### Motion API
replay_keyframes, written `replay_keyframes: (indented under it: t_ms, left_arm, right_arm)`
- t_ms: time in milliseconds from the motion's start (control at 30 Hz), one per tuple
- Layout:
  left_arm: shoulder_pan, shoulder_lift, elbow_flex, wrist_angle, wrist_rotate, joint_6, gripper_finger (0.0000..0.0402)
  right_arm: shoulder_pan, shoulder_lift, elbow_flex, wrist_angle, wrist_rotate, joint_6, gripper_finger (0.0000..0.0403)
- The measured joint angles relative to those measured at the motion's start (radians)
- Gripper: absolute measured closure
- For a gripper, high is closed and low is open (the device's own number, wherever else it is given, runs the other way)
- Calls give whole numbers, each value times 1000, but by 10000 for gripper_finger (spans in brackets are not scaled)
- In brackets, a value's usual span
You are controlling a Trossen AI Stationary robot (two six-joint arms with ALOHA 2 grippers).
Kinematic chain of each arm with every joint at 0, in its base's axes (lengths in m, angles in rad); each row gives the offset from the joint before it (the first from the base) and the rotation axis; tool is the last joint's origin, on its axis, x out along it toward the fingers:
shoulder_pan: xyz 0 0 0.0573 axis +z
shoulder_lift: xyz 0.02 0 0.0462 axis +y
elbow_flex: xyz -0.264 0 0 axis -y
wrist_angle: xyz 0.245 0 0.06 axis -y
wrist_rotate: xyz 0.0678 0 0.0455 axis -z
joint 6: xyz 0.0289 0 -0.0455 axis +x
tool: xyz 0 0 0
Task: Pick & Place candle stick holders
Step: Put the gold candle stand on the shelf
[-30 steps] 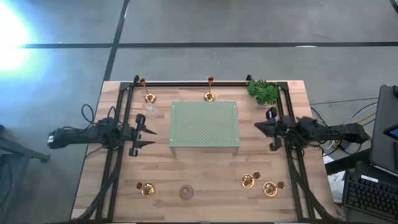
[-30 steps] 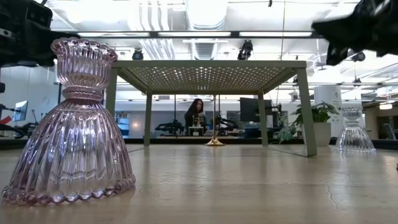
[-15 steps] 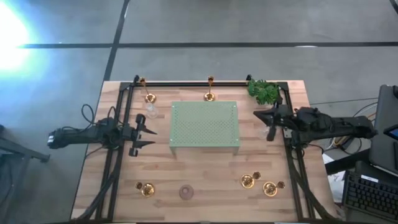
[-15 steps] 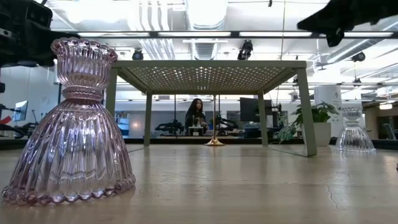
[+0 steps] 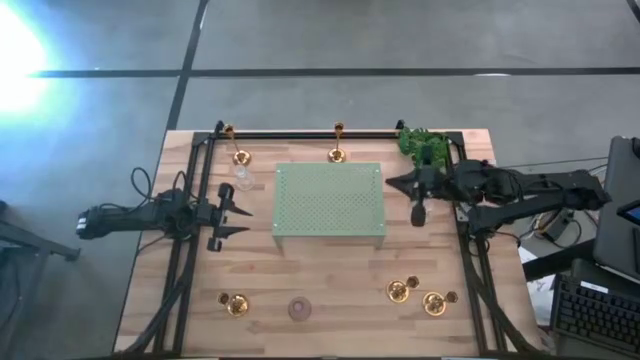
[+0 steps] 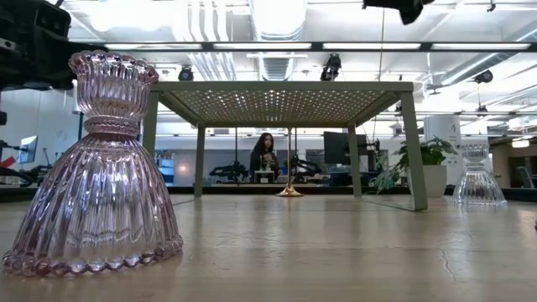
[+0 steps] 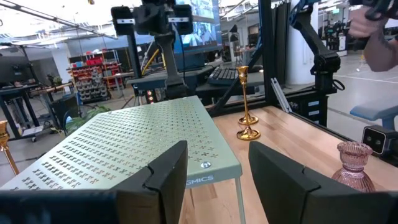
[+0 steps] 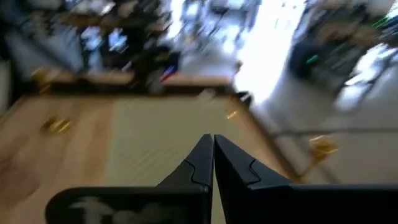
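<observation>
Brass holders stand on their round bases: two at the far edge (image 5: 238,157) (image 5: 337,154) and three near the front (image 5: 235,303) (image 5: 398,290) (image 5: 435,302). A pinkish glass holder (image 5: 299,308) (image 6: 96,168) stands at the front. One clear glass holder (image 5: 243,180) is at the far left, and another (image 6: 478,178) shows right of the tray in the low view. My left gripper (image 5: 246,220) is open and empty left of the tray. My right gripper (image 5: 392,184) is shut and empty, high above the tray's right edge (image 6: 403,7).
The pale green perforated tray (image 5: 330,200) stands on four legs mid-table. A potted green plant stands at the far right corner. A black frame (image 5: 330,134) runs along the far edge and both sides. A person (image 6: 267,155) sits far behind the table.
My right gripper has risen and gone toward the table's left edge, from beside the right frame rail to the tray's right edge, turning a little on the way. No holder has moved.
</observation>
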Motion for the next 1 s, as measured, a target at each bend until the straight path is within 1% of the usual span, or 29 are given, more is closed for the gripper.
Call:
replay_keyframes:
  t_ms: [33,133,200,300,400,500,567,667,833,900,1000]
  left_arm:
    - [0,0,0,0,0,0,225]
    - [0,0,0,0,0,0,225]
    - [0,0,0,0,0,0,225]
    - [0,0,0,0,0,0,225]
    - [0,0,0,0,0,0,225]
    - [0,0,0,0,0,0,225]
    - [0,0,0,0,0,0,225]
    - [0,0,0,0,0,0,225]
    - [0,0,0,0,0,0,225]
    - [0,0,0,0,0,0,225]
    - [0,0,0,0,0,0,225]
  right_arm:
    - [18,22,24,-49,-13,18,394]
    - [89,77,98,-214,-4,87,394]
    - [151,111,142,-304,53,163,394]
    - [281,160,199,-424,185,281,394]
    - [435,205,263,-541,351,407,394]
    - [590,247,327,-662,517,570,394]
    - [677,274,357,-746,588,700,394]
    - [775,310,373,-843,613,893,394]
    - [869,356,366,-935,611,1128,394]
    - [891,369,364,-948,591,1193,394]
    - [910,384,363,-948,521,1272,394]
